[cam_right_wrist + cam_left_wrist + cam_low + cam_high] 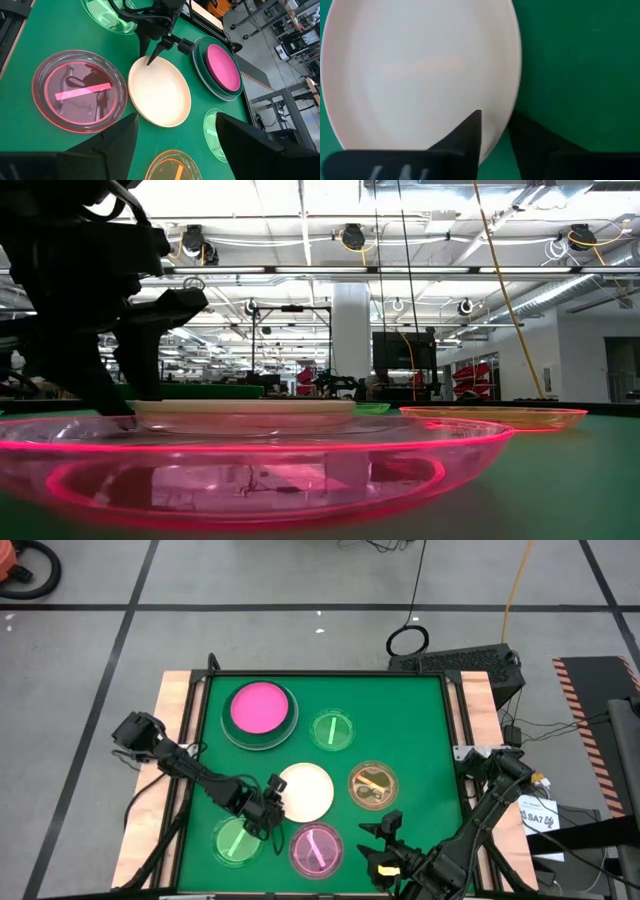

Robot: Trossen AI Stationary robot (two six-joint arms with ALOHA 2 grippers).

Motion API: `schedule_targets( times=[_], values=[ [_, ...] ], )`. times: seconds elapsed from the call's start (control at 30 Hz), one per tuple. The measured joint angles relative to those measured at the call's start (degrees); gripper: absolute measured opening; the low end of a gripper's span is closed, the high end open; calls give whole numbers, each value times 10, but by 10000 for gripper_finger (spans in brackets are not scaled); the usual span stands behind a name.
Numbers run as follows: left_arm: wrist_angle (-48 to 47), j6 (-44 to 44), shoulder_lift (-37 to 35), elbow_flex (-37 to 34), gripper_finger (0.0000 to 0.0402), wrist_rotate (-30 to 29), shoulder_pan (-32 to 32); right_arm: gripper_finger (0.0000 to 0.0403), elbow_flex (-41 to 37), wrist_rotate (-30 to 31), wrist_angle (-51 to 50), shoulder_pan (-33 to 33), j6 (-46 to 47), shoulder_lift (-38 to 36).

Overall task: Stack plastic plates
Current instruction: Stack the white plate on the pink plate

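Note:
The white plate (305, 790) (160, 95) lies flat in the middle of the green mat. My left gripper (272, 796) (495, 127) is closing at the plate's left rim, one finger over the inside and one outside. A hot-pink plate (258, 707) sits on a dark-green plate (283, 732) at the far left. Four small see-through plates lie flat on the mat: green (332, 730), amber (372, 785), pink (316, 848) and another green (237, 840). My right gripper (385, 843) (175, 120) hangs open near the mat's near edge, right of the pink see-through plate. My left gripper stands astride the white plate's left rim (501, 142), slanting down from the table's left. One finger (470, 132) is over the plate's inside and the other (530, 142) over the mat outside. I cannot tell whether either finger touches the rim.
Wooden borders (175, 730) frame the mat on the left and right. Bare mat (410, 720) lies at the far right. Cables and a black box (470, 662) sit beyond the table's far right corner.

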Motion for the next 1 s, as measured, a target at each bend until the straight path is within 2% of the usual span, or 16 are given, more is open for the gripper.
schedule_targets(
  times=[0.23, 0.37, 0.63, 1.0],
  values=[
    [-1, 6, 0, -1, 33, -2, -2, 258, 0, 0, 0, 0, 0, 0],
    [-2, 12, 1, -1, 12, -7, -1, 258, 0, 0, 0, 0, 0, 0],
    [-4, 21, 1, 6, 15, -37, -1, 258, 0, 0, 0, 0, 0, 0],
    [-46, 21, 1, 58, 16, -41, -1, 258, 0, 0, 0, -7, 0, 0]
  ],
)
